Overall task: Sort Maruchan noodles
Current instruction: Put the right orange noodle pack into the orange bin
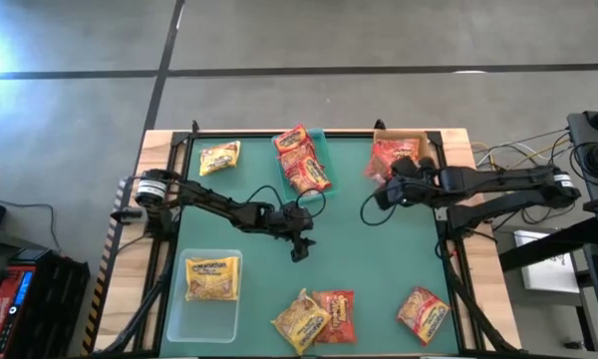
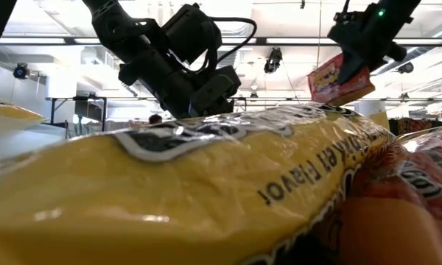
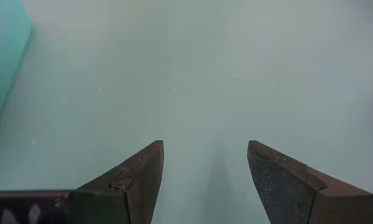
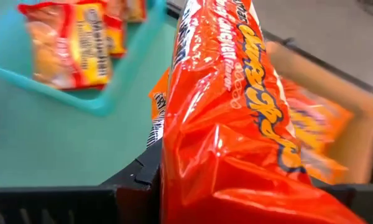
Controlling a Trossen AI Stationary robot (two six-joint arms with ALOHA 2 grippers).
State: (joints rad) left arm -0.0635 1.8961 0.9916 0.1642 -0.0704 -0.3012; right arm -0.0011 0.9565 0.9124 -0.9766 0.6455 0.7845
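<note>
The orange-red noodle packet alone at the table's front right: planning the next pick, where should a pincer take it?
Judging from above, the flat, crinkly orange-red plastic noodle packet lies apart from others. Come straight down and pinch across its narrower width; nothing crowds it.

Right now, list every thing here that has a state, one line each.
Left end effector: open, empty, over bare mat.
Right end effector: shut on a red packet, lifted near the tan bin.
Tan bin: holds red packets.
Teal bin: holds packets.
Clear bin: holds one yellow packet.
Loose packets: lying flat on the mat.
</note>
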